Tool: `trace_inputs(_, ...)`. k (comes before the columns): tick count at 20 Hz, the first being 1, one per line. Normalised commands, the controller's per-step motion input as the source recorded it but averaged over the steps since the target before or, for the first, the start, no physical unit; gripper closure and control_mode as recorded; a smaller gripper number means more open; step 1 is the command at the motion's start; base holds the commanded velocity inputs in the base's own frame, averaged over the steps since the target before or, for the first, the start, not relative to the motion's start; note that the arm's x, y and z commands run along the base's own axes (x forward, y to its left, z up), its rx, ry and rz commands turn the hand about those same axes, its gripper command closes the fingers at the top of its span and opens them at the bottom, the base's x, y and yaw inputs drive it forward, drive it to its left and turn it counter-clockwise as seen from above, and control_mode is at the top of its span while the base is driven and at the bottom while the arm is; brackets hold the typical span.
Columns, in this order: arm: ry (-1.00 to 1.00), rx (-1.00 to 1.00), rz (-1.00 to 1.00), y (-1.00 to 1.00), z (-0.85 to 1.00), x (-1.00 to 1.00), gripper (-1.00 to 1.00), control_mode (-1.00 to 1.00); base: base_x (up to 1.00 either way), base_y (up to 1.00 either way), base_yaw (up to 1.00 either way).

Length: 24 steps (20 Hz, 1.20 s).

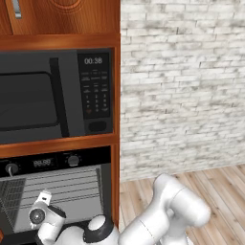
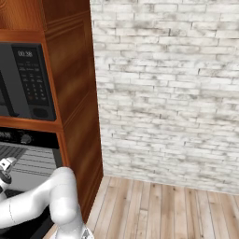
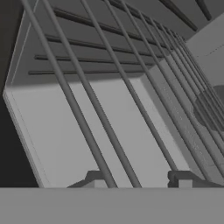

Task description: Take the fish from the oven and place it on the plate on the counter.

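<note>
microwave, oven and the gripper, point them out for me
microwave (image 1: pixel 28 98), left base view, on its dark door window.
oven (image 1: pixel 72 160), left base view, on the right knob of its black control strip.
gripper (image 3: pixel 138 177), hand view, midway between the two dark fingertips, which stand apart over the wire rack.

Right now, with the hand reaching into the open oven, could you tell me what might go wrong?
1. The gripper, its jaws partly apart, sits right against the wire rack; pushing on could snag a bar.
2. No fish shows ahead of the hand, so closing here would likely grab nothing.
3. The forearm is deep in the oven mouth and could scrape the frame when withdrawing.
</note>
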Motion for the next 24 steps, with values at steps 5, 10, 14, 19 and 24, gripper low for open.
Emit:
trace_inputs(5, -0.01, 0.00, 0.01, 0.01, -0.99, -0.87, 1.00, -1.00, 0.00, 0.00, 0.00)
trace_inputs(10, -0.05, 0.00, 0.01, 0.05, -1.00, -0.95, 1.00, -1.00, 0.00, 0.00, 0.00)
trace_inputs(14, -0.01, 0.00, 0.02, 0.03, -0.99, -0.93, 1.00, -1.00, 0.00, 0.00, 0.00)
trace_inputs(19, 0.00, 0.00, 0.01, 0.00, -0.99, -0.92, 1.00, -1.00, 0.00, 0.00, 0.00)
trace_inputs(24, 0.00, 0.00, 0.01, 0.00, -0.99, -0.90, 1.00, -1.00, 0.00, 0.00, 0.00)
